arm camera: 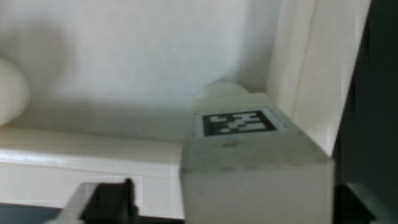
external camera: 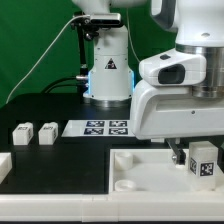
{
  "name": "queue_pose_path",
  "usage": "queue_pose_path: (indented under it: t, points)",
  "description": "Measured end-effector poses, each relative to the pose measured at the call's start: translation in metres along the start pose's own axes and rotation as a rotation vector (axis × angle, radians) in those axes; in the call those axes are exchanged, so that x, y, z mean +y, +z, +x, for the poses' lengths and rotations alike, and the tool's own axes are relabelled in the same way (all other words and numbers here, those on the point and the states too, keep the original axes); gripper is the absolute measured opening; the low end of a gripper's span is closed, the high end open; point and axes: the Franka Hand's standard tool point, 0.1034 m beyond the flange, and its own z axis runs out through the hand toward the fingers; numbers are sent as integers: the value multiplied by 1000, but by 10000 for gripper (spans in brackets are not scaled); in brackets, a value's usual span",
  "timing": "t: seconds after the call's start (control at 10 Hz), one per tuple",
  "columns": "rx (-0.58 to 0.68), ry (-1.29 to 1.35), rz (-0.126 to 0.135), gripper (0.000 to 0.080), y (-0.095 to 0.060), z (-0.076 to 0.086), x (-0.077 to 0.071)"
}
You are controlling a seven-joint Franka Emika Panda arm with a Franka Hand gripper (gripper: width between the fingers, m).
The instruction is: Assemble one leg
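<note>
Closing on one leg (external camera: 204, 164) — the tool (external camera: 203, 152) hovers over the panel (external camera: 140, 170).

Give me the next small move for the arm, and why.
Probably closing the grip on the leg. The pincer appears still open at a leg that stands on the white panel near its corner on the exterior view's right. In the wrist view the leg sits close to the panel's raised rim, but the socket itself is hidden, so alignment is unconfirmed.
</note>
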Motion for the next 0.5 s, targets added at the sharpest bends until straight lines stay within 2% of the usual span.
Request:
queue_pose_path:
  t: [0.1, 0.2, 0.4, 0.5]
  points:
    - [0, -2, 1, 403, 0, 0, -2]
    - [-1, 15, 1, 291, 0, 0, -1]
    - [-1, 48, 1, 291, 0, 0, -1]
    - [1, 145, 2, 291, 1, 0, -2]
